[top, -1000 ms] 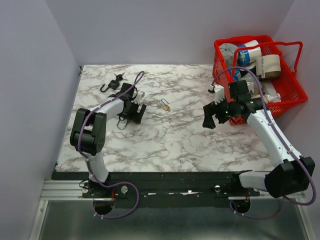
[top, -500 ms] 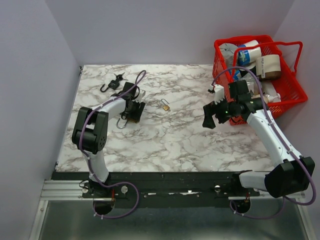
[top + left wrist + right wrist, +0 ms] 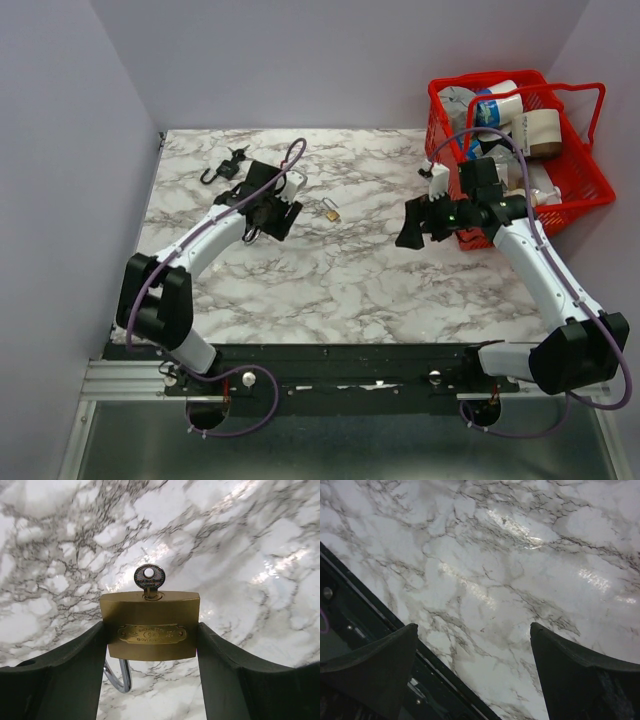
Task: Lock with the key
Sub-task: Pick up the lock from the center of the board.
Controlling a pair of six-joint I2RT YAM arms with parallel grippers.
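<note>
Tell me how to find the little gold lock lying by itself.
Look at the marble table, at the open stretch between the left tool and the right tool. The little gold lock lies there alone, nearer the left one. Unlike the bigger brass lock clamped in that tool, it is tiny and nothing touches it.

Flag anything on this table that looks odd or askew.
The brass padlock in the left end effector has its shackle swung to one side, apparently open, with a key in its keyhole. Nothing looks spilled or damaged.
</note>
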